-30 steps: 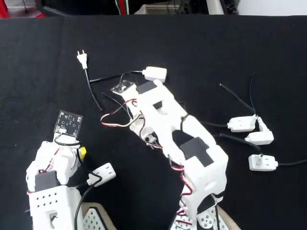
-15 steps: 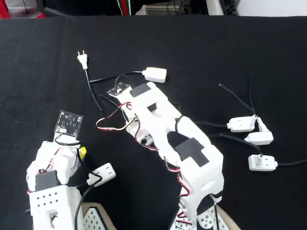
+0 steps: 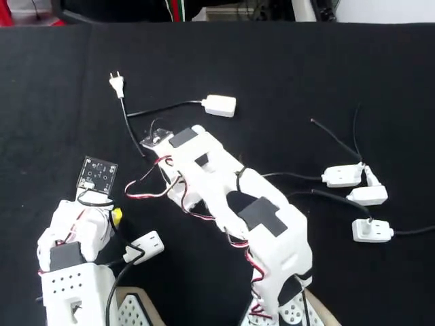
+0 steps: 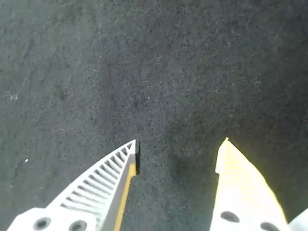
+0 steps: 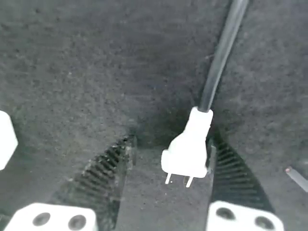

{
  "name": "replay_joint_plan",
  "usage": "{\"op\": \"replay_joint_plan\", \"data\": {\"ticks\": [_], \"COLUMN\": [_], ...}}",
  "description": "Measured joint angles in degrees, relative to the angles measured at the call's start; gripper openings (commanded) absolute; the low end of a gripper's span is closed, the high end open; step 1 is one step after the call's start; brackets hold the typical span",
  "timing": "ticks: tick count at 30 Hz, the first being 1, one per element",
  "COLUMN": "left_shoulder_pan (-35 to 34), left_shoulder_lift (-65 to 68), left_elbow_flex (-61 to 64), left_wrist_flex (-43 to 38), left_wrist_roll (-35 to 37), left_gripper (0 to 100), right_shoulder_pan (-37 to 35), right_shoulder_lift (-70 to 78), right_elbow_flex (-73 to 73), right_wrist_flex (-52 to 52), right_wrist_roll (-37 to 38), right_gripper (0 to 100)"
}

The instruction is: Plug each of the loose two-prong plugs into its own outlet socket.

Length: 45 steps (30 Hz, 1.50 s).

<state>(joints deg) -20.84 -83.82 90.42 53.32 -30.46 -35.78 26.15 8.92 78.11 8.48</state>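
Gripper: the white plastic left gripper [image 4: 180, 144] stands over the bench, its two pointed fingers spread well apart.
First finger: a ribbed white finger [image 4: 103, 190] with a yellow strip along its inner edge.
Second finger: a smooth wedge-shaped finger [image 4: 243, 190], white with a yellow tinge.
Bench: a black felt-like cloth [image 4: 144, 57] covers it and shows bare in the gap.
Shadow: a soft dark patch [image 4: 185, 166] lies beside the smooth finger's tip.
Contact: whether the tips touch the cloth cannot be told.
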Motion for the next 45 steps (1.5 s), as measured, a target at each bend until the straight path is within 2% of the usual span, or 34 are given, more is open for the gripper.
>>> {"op": "replay_joint_plan", "data": {"ticks": [3, 5, 11, 13, 21, 26, 30, 45], "left_shoulder_pan": [0.0, 0.0, 0.0, 0.0, 0.0, 0.0, 0.0, 0.0], "left_shoulder_lift": [0.0, 0.0, 0.0, 0.0, 0.0, 0.0, 0.0, 0.0], "left_elbow_flex": [0.0, 0.0, 0.0, 0.0, 0.0, 0.0, 0.0, 0.0], "left_wrist_flex": [0.0, 0.0, 0.0, 0.0, 0.0, 0.0, 0.0, 0.0], "left_wrist_roll": [0.0, 0.0, 0.0, 0.0, 0.0, 0.0, 0.0, -0.2], "left_gripper": [27, 27, 27, 27, 27, 27, 27, 27], "right_shoulder_pan": [0.8, 1.1, 3.9, 4.0, 4.7, 8.4, 9.7, 3.4], "right_shoulder_lift": [0.0, 0.2, 1.5, 1.5, 0.2, -3.3, -3.3, 3.0], "right_elbow_flex": [-0.4, -1.5, -5.8, -6.8, -7.0, -7.0, -6.4, -5.9], "right_wrist_flex": [0.0, 0.1, 6.5, 8.1, 10.5, 10.5, 8.4, 4.6], "right_wrist_roll": [0.0, 0.0, 0.2, 0.2, 0.3, 0.7, 1.5, -1.9], "right_gripper": [6.1, 7.7, 29.6, 32.2, 26.3, 19.5, 19.1, 19.1]}}
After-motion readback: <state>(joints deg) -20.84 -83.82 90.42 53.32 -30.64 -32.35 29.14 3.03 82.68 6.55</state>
